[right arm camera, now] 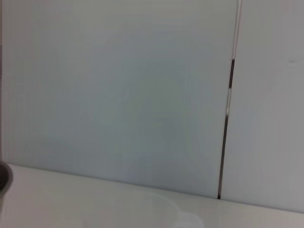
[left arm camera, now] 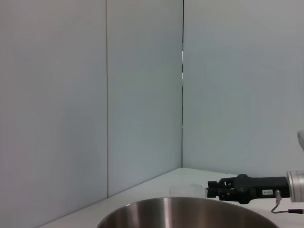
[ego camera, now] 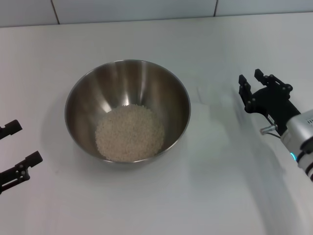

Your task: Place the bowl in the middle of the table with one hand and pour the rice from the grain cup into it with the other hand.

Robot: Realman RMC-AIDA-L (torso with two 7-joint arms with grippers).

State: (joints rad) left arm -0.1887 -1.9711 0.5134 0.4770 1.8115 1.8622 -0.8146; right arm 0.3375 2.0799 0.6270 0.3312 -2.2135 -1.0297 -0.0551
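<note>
The steel bowl (ego camera: 80,95) stands in the middle of the white table (ego camera: 220,186), with a heap of rice (ego camera: 129,133) in its bottom. Its rim also shows in the left wrist view (left arm camera: 180,209). The grain cup (left arm camera: 186,190) is a faint clear shape on the table between the bowl and my right gripper; it is barely visible in the head view (ego camera: 215,100) and I see no rice in it. My right gripper (ego camera: 250,77) is open and empty, just right of the cup. My left gripper (ego camera: 17,146) is open and empty at the table's left, apart from the bowl.
A pale panelled wall (ego camera: 146,10) runs along the table's far edge. The right arm's grey body (ego camera: 298,137) lies over the right edge of the table.
</note>
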